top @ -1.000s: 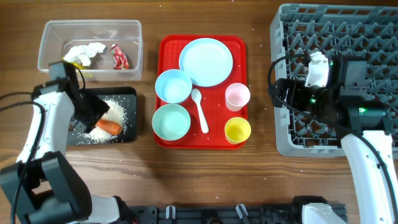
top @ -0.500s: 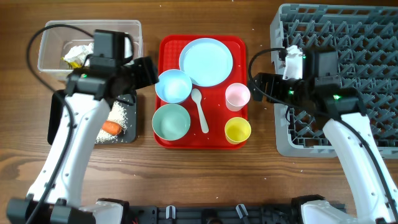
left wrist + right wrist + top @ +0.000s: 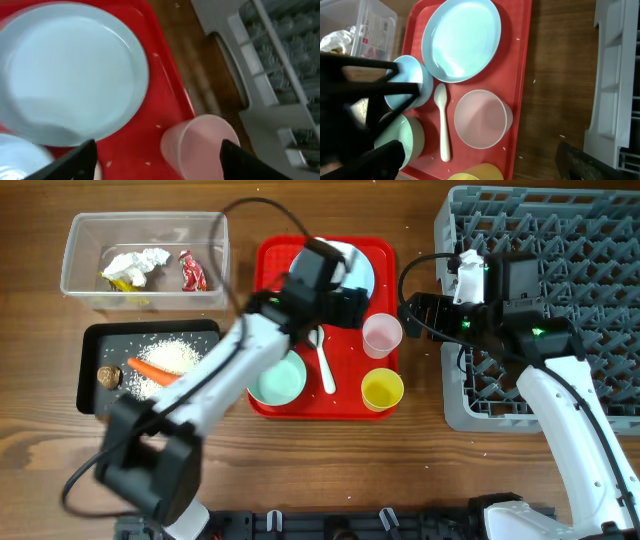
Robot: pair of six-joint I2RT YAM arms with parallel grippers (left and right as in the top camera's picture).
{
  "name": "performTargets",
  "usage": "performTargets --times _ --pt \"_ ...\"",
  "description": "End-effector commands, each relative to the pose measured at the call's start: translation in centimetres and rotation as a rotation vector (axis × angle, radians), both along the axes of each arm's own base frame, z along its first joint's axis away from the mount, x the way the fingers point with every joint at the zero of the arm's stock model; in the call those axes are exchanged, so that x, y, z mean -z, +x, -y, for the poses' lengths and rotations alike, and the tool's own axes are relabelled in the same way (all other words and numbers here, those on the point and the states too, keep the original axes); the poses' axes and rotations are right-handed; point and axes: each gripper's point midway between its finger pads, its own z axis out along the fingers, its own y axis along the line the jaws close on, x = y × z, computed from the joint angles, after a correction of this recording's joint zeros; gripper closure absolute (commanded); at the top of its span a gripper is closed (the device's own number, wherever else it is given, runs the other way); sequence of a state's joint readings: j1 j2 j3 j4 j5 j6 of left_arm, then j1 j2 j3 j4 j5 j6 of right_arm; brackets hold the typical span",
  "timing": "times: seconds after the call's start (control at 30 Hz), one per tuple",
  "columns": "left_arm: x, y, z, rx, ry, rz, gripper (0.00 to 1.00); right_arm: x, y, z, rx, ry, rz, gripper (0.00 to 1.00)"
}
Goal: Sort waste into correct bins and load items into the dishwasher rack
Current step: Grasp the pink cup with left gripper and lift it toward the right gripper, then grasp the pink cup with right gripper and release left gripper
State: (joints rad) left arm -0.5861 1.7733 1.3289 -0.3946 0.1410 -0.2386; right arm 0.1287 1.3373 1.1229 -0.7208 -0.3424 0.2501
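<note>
Both my grippers are gaping wide with nothing in them. The left gripper (image 3: 159, 152) hangs over the red tray (image 3: 268, 260), between the plate (image 3: 70, 70) and the pink cup (image 3: 200, 145), and the right gripper (image 3: 480, 155) hovers by the tray's right edge, eyeing the same cup. That pink cup sits upright just right of middle in the overhead view, directly above the yellow cup (image 3: 382, 389), with the rack (image 3: 560, 220) filling the right side.

My guess is the pink cup goes next, and the left side should take it first, then pass it to the right (which is nearer the rack). I'd drop one finger inside the rim and one outside, then pinch gently — thin plastic probably squirms — and lift straight up, so I don't clip the spoon (image 3: 322, 360) or my right gripper.
</note>
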Motion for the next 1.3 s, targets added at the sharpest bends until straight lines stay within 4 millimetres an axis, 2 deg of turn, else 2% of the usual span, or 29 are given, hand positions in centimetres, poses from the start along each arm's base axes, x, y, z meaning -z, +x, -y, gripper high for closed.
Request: performTargets --times 0.0,0.13,0.27,0.37,0.47,0.5,0.57,0.6,0.73,0.8,0.87,0.9,0.93,1.03,1.13,1.2,1.27 --pt "4.1 -2.0 3.8 0.115 0.032 -0.051 0.27 -0.6 0.4 1.7 0.064 -0.001 0.004 0.00" --pt "5.8 -2.6 4.8 0.139 0.046 -0.069 0.34 -1.2 0.0 4.4 0.136 0.000 0.000 0.00" --pt "6.0 -2.6 4.7 0.135 0.053 -0.074 0.48 -1.1 -0.2 4.5 0.141 -0.002 -0.009 0.00" --pt "7.8 -3.1 4.3 0.132 0.083 -0.120 0.57 -1.0 -0.3 4.6 0.140 -0.003 -0.012 0.00" --pt "8.6 -3.0 3.9 0.118 0.108 -0.132 0.72 -0.9 -0.3 4.6 0.141 -0.003 -0.016 0.00" --pt "8.6 -2.7 3.6 0.094 0.111 -0.128 0.74 -0.9 -0.3 4.6 0.141 -0.003 -0.016 0.00" --pt "8.2 -2.0 2.8 0.028 0.090 -0.144 0.90 -0.9 -0.3 4.6 0.141 -0.003 -0.016 0.00" --pt "7.7 -1.6 2.4 -0.010 0.070 -0.151 0.96 -0.9 -0.4 4.6 0.141 -0.003 -0.017 0.00" --pt "3.0 0.6 0.1 -0.144 -0.068 -0.141 0.96 -0.8 -0.5 4.5 0.141 -0.002 -0.026 0.00" --pt "-1.3 0.5 -0.1 -0.078 -0.261 -0.183 0.96 -1.2 -0.6 3.7 0.108 0.041 -0.021 0.00" --pt "-6.0 -0.6 0.4 0.137 -0.532 -0.255 0.96 -2.4 -0.4 1.7 0.003 0.121 0.027 0.00" --pt "-8.0 -1.2 -0.3 0.244 -0.648 -0.282 0.96 -3.8 -0.4 0.1 -0.093 0.189 0.082 0.00" --pt "-9.3 -1.6 -1.3 0.306 -0.718 -0.302 0.96 -4.6 -0.4 -0.6 -0.142 0.225 0.113 0.00" --pt "-11.7 -3.1 -3.3 0.464 -0.835 -0.310 0.96 -8.3 -0.6 -3.5 -0.351 0.369 0.265 0.00" --pt "-12.9 -4.3 -3.4 0.579 -0.880 -0.282 0.96 -12.0 -1.9 -5.8 -0.588 0.524 0.412 0.00" --pt "-13.2 -4.6 -2.9 0.607 -0.880 -0.269 0.96 -12.7 -1.9 -6.2 -0.646 0.568 0.447 0.00" --pt "-13.5 -5.3 -2.1 0.652 -0.881 -0.256 0.96 -12.2 -1.4 -6.3 -0.640 0.580 0.428 0.00"
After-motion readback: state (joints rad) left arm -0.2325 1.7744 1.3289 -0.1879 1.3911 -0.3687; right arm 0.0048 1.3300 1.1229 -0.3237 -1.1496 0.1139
